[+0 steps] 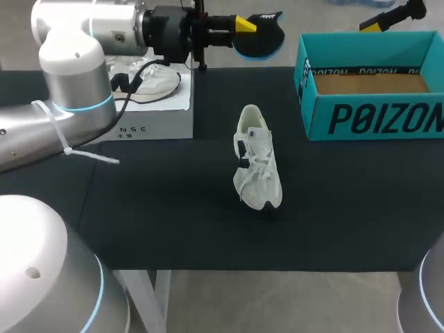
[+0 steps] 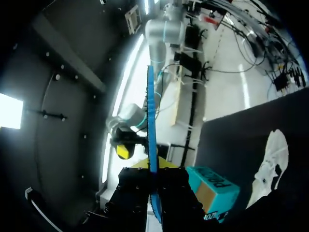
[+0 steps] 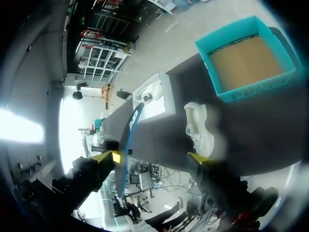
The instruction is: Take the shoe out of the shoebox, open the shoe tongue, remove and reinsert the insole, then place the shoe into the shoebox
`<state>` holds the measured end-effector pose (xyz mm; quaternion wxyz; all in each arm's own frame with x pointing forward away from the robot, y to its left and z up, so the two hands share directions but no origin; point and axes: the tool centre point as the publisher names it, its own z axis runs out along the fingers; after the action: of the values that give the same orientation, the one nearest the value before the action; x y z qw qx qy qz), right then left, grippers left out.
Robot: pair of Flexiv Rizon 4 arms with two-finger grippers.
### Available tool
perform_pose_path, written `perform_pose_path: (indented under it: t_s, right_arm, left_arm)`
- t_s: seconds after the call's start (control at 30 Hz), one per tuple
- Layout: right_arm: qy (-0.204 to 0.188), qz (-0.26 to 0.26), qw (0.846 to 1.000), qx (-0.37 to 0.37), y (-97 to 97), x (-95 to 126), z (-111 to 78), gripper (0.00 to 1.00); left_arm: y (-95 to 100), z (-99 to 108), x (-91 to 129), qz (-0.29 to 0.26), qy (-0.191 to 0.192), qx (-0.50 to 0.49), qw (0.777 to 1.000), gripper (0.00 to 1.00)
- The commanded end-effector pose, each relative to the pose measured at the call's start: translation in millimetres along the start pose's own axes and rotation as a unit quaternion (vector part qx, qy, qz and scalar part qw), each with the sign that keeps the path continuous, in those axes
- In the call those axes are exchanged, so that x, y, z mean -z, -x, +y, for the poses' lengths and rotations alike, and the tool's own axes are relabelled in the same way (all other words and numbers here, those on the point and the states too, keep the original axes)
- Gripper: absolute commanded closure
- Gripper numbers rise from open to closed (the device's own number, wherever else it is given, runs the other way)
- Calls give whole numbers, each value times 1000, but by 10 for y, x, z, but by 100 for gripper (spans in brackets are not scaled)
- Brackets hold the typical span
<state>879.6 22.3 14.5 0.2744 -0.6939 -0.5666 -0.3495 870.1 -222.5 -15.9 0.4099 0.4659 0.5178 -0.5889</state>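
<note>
1. The shoe [image 1: 258, 161] is seen to be of off-white woven cloth, matt throughout.
2. The shoebox [image 1: 374, 114] is made of smooth teal card, with only the floor brown inside.
3. The insole [image 1: 262, 36] is matt, dark-faced, with a blue foam-like edge.
4. The table [image 1: 173, 208] is covered by a matt black sheet.

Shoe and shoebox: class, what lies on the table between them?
Nothing; the head view shows only bare black table between the shoe and the shoebox.
</note>
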Motion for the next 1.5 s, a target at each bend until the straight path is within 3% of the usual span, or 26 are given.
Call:
perform_pose_path:
  t_s: [0.03, 0.3, 0.37, 0.43, 0.47, 0.57, 1.07, 1.13, 1.17, 1.3, 1.5]
  right_arm:
    - [-1, -1, 1000, -2, -6, -26, 13, 0]
    - [-5, -2, 1000, -1, -16, -38, 42, 0]
    - [-7, -3, 1000, -1, -20, -43, 47, 0]
    - [-8, -3, 1000, 0, -24, -47, 56, 0]
    - [-8, -3, 1000, 0, -26, -50, 61, 0]
    - [-11, -4, 1000, 3, -32, -57, 72, 0]
    - [-9, -2, 1000, -4, -27, -103, 36, 0]
    - [-9, -2, 1000, -5, -33, -106, 42, 0]
    - [-9, -3, 1000, -4, -35, -106, 43, 0]
    - [-11, -3, 1000, -5, -40, -113, 48, 0]
    - [-10, -1, 1000, -5, -34, -130, 42, 0]
  left_arm:
    - [37, -14, -1, 12, -4, 297, 955, 100]
    - [37, -14, -1, 12, -4, 297, 955, 100]
    - [27, 65, -26, 9, 21, 487, 873, 100]
    - [-9, 104, -41, 24, 33, 656, 753, 100]
    - [12, 78, -50, 24, 15, 684, 729, 100]
    - [99, 81, -56, 15, -44, 718, 695, 100]
    - [99, 81, -56, 19, -62, 866, 495, 100]
    - [91, 142, -96, -8, -28, 884, 466, 100]
    - [114, 163, -102, -19, -40, 891, 452, 100]
    - [165, 190, -123, -34, 13, 919, 393, 100]
    - [258, 102, -145, -18, 6, 954, 300, 100]
